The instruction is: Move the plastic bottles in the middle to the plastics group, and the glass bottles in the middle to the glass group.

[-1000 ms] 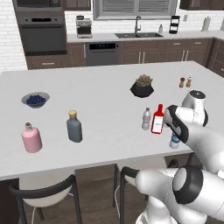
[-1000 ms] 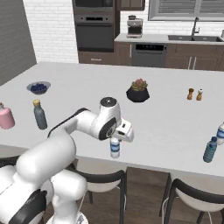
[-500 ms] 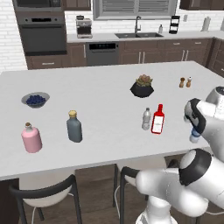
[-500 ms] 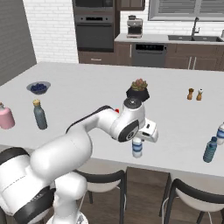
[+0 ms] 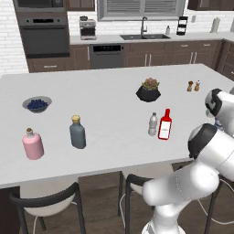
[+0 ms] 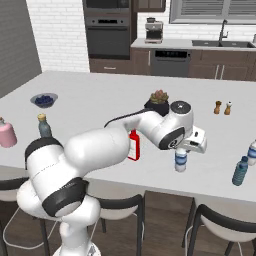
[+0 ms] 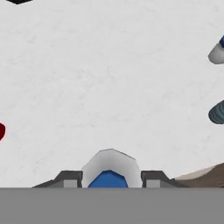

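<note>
At the lower centre of the hand view, the claw (image 7: 109,180) is closed around the blue-labelled water bottle (image 6: 181,160), which hangs beneath it, right of centre over the counter (image 6: 100,90).

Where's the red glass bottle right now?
In the left base view the red glass bottle stands upright mid-counter, right of the small clear bottle, in front of the potted plant.

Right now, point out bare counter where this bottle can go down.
Free: the counter between the held blue-label bottle and the plastics group; also between the blueberry bowl and plant pot. Crowded: around the red bottle.
</note>
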